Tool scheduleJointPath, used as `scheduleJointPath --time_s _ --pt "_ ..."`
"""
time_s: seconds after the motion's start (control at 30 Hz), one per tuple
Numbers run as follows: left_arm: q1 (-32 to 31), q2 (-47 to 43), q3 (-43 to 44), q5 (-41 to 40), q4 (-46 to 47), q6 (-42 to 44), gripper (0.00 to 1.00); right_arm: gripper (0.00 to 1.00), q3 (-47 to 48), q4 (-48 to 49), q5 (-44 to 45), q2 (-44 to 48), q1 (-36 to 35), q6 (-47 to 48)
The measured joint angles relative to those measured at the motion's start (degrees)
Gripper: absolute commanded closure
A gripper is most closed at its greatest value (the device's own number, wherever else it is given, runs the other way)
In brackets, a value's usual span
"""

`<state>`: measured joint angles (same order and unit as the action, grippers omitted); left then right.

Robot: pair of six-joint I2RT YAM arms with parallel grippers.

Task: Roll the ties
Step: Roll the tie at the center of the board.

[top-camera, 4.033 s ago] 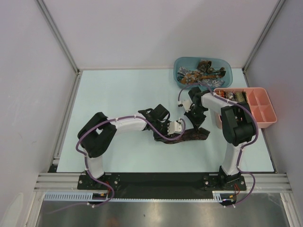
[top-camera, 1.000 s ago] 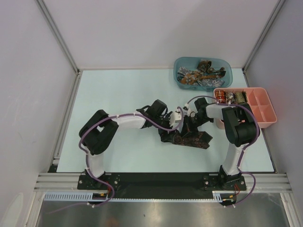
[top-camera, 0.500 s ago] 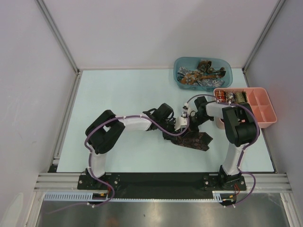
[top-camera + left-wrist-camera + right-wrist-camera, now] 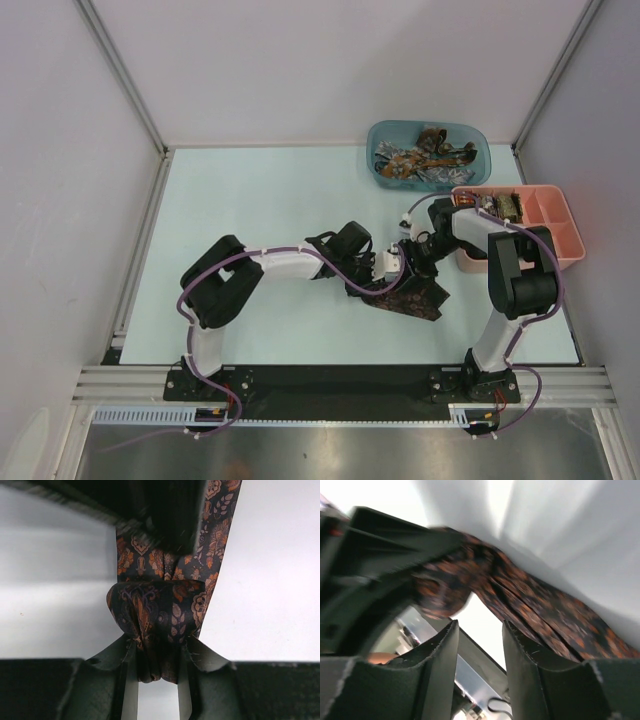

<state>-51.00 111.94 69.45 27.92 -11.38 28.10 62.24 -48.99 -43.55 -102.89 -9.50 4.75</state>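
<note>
Place: a lab test cell, as I see it from my end
Upper frame: white panels [image 4: 330, 60] box the bench in, with aluminium posts [image 4: 120, 75] at the corners
Bottom edge: black plate [image 4: 340, 382] carrying two robot arms [image 4: 215, 290]

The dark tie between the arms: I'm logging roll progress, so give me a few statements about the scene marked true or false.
The left tool pinches the rolled-up part of the dark brown tie. True.
The right tool is clamped on that tie. False: its fingers stand apart with nothing between them.
The pink tray stands nearer the arms than the blue tub. True.
The blue tub is empty. False: it holds a heap of ties.
</note>
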Motion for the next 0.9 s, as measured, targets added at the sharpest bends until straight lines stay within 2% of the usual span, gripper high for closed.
scheduleJointPath --time_s 0.3,0.5,0.9 --pt "0.0 0.0 0.13 0.02 -0.17 0.02 0.82 0.61 1.7 -9.2 13.44 -0.02 0.02 11.89" --pt "0.0 0.02 0.33 -0.07 -0.57 0.04 0.82 0.58 2.08 -12.22 20.76 -0.07 -0.28 17.86" --pt "0.0 0.02 0.44 -0.15 -0.79 0.13 0.82 0.61 1.84 -11.91 26.64 -0.7 -4.44 19.52"
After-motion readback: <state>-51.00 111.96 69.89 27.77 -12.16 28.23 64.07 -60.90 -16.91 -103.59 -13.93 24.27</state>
